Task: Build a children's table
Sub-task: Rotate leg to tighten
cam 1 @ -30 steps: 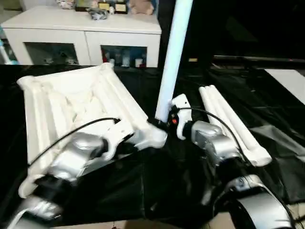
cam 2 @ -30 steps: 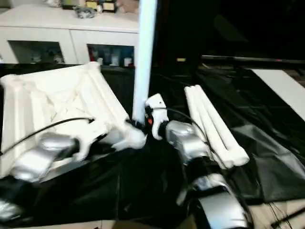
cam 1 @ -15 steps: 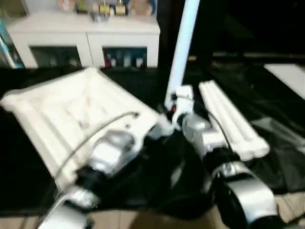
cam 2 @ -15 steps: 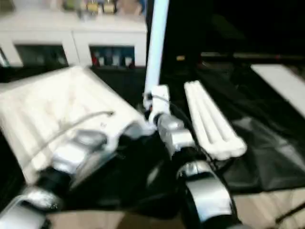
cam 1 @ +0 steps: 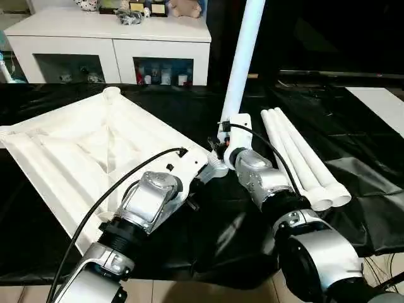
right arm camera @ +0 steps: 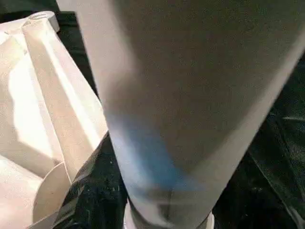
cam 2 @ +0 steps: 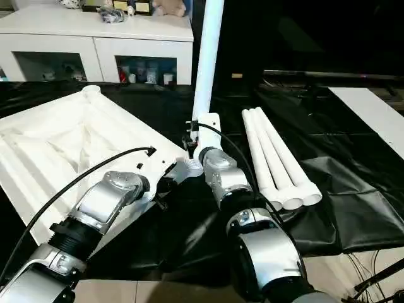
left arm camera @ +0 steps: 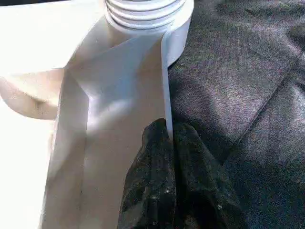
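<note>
The tabletop point(cam 1: 82, 151) lies underside up on the black sheet point(cam 1: 353, 183), three spare legs point(cam 1: 297, 158) beside it. The left gripper point(left arm camera: 169, 138) pinches its rim; the right gripper point(cam 1: 221, 142) apparently grips the upright leg point(cam 1: 243, 57) (at the corner socket point(left arm camera: 143, 12)).

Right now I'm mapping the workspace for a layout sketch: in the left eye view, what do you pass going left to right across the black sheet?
Upturned table top → left gripper pinching its near edge → upright leg in the corner socket, held by the right gripper → three loose legs lying side by side.
</note>
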`<state>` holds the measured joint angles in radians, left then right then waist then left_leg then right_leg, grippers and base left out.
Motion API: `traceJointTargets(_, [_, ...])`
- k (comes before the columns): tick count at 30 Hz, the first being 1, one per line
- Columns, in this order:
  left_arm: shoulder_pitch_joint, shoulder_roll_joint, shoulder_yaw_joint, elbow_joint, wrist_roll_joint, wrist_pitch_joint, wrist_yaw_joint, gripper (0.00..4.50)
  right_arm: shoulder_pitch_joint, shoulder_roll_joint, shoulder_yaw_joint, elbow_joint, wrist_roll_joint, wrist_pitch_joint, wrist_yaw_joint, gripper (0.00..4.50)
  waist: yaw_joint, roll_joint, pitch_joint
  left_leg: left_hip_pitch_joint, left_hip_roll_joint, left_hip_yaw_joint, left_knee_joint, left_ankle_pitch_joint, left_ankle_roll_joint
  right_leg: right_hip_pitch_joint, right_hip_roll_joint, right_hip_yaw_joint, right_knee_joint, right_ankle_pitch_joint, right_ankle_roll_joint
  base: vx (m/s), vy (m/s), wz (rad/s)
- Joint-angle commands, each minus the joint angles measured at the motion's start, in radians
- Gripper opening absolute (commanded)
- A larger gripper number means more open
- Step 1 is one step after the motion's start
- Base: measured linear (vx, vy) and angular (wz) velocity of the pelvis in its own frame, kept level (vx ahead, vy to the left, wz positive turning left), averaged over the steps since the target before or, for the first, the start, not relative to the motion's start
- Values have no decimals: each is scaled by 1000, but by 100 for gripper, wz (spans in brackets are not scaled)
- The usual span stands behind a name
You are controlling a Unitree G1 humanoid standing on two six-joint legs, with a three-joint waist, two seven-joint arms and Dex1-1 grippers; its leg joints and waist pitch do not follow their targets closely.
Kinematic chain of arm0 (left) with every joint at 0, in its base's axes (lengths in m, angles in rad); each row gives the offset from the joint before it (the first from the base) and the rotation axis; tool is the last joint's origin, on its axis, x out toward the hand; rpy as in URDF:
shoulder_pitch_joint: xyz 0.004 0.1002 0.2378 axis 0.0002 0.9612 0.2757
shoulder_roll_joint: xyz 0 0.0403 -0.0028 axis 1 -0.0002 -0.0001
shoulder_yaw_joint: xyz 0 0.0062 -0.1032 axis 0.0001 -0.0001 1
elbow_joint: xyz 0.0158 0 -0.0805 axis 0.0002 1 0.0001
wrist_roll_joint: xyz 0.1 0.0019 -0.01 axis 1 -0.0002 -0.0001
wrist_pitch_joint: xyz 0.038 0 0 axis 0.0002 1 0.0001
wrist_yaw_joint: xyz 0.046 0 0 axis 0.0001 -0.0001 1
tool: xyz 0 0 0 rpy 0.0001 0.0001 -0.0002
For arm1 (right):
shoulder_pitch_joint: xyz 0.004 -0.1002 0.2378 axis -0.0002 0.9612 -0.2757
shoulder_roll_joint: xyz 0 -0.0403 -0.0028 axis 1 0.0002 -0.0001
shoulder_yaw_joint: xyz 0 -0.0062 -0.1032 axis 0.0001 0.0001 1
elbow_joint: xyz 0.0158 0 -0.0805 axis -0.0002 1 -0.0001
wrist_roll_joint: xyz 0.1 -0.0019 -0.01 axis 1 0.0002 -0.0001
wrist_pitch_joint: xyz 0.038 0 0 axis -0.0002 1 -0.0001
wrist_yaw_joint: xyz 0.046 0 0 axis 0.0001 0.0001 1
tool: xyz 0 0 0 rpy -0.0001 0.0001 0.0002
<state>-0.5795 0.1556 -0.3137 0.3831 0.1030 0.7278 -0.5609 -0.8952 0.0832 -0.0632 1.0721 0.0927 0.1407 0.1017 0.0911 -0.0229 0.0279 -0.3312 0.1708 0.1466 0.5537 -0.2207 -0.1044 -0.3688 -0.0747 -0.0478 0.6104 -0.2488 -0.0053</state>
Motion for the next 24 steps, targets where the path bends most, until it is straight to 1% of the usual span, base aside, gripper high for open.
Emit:
traceJointTargets(1, [7,0,-42,-7,11,-16,-15,0,54,36,10,107,8,63,41,186,-1,11,-25,-5,52,-20,-85,-323,0,5,-80,51,-114,-470,-66,0,0,0])
traceJointTargets(2, [10,4,-46,-11,11,-23,-21,0,52,35,10,107,6,60,42,186,-1,14,-23,-8,55,-20,-87,-305,-1,4,-78,51,-111,-428,-75,0,0,0])
traceJointTargets(3, [13,8,-49,-16,11,-26,-26,0,50,33,10,107,5,56,44,242,-5,12,-19,-10,54,-17,-87,-303,-1,4,-75,49,-109,-404,-87,0,0,0])
traceJointTargets(4, [15,10,-50,-18,11,-27,-29,0,49,32,9,107,4,54,45,242,-5,11,-18,-10,54,-16,-86,-318,-2,4,-78,48,-111,-432,-91,0,0,0])
traceJointTargets(5, [23,24,-60,-31,12,-38,-46,0,42,28,-1,104,10,42,60,258,-5,11,-18,-9,54,-17,-85,-326,-3,3,-81,50,-114,-459,-89,0,0,0])
traceJointTargets(6, [26,29,-63,-35,13,-41,-52,0,38,26,-3,103,10,38,66,258,-5,11,-18,-8,54,-18,-85,-327,-2,3,-82,50,-114,-467,-89,0,0,0])
traceJointTargets(8, [32,37,-67,-43,11,-42,-63,0,33,21,-3,96,10,29,82,274,-3,14,-22,-5,57,-16,-84,-310,-7,3,-83,51,-112,-430,-99,0,0,0])
traceJointTargets(9, [36,45,-66,-48,11,-46,-66,0,27,12,-1,85,8,23,105,287,-6,13,-22,-11,59,-15,-85,-277,-7,7,-77,50,-101,-345,-117,0,0,0])
traceJointTargets(10, [36,45,-66,-48,11,-46,-66,0,27,12,-1,84,8,22,106,297,-8,8,-22,-15,57,-12,-84,-260,1,12,-74,48,-98,-317,-127,0,0,0])
traceJointTargets(11, [38,50,-65,-51,13,-53,-66,0,25,8,3,77,4,21,120,297,-7,10,-23,-14,57,-10,-84,-254,4,11,-74,48,-97,-315,-132,0,0,0])
traceJointTargets(12, [41,57,-64,-54,14,-61,-69,0,25,0,11,61,0,25,143,310,-5,11,-26,-14,57,-7,-80,-248,11,9,-76,50,-98,-309,-142,0,0,0])
traceJointTargets(13, [41,57,-64,-54,14,-61,-69,0,25,0,11,61,0,25,143,318,-5,11,-26,-14,57,-7,-80,-248,11,9,-76,50,-98,-309,-142,0,0,0])
traceJointTargets(14, [49,77,-67,-64,14,-85,-82,0,28,-19,26,26,-6,39,188,325,-4,12,-31,-17,58,-4,-75,-190,19,15,-72,50,-89,-217,-157,0,0,0])
traceJointTargets(15, [52,84,-68,-69,12,-91,-88,0,28,-25,29,20,-9,40,201,325,-4,11,-35,-19,58,-2,-71,-151,26,18,-71,49,-83,-160,-167,0,0,0])
traceJointTargets(16, [52,84,-68,-69,12,-91,-88,0,28,-25,29,20,-9,40,201,335,-3,13,-37,-19,57,3,-66,-103,38,17,-70,47,-75,-70,-189,50,-8,3])
traceJointTargets(17, [64,105,-71,-88,7,-119,-112,0,38,-44,47,-11,-21,34,244,335,-4,19,-38,-25,57,4,-66,-93,44,22,-68,43,-69,-7,-210,50,-8,3])
traceJointTargets(18, [64,105,-71,-88,7,-119,-112,0,38,-44,47,-11,-21,34,244,346,-5,20,-38,-29,57,5,-65,-92,43,25,-67,42,-66,18,-214,56,0,-1])
traceJointTargets(19, [72,117,-70,-99,2,-121,-126,0,47,-56,58,-34,-25,36,272,355,-6,22,-41,-26,57,7,-62,-81,39,25,-63,41,-62,50,-220,52,4,0])
traceJointTargets(20, [83,136,-69,-112,-3,-135,-147,0,68,-78,87,-80,-32,35,343,364,-5,21,-43,-23,57,9,-56,-57,40,25,-60,42,-57,119,-233,52,4,0])
traceJointTargets(21, [92,154,-67,-121,-8,-144,-165,0,88,-98,114,-119,-40,40,411,372,-3,17,-46,-32,52,9,-50,-10,54,37,-55,39,-49,201,-231,0,0,0])
traceJointTargets(22, [103,178,-68,-128,-12,-177,-193,0,117,-126,153,-169,-51,31,503,381,-5,17,-47,-30,51,11,-46,16,71,34,-53,38,-46,251,-237,0,0,0])
traceJointTargets(23, [110,191,-66,-134,-20,-193,-215,0,139,-146,180,-200,-58,2,563,391,-2,15,-50,-33,51,11,-40,36,85,39,-54,38,-42,288,-237,0,0,0])
traceJointTargets(24, [119,207,-62,-141,-30,-209,-237,0,161,-168,203,-231,-65,-23,612,400,-4,15,-48,-34,50,13,-41,30,90,36,-55,38,-42,294,-245,0,0,0])
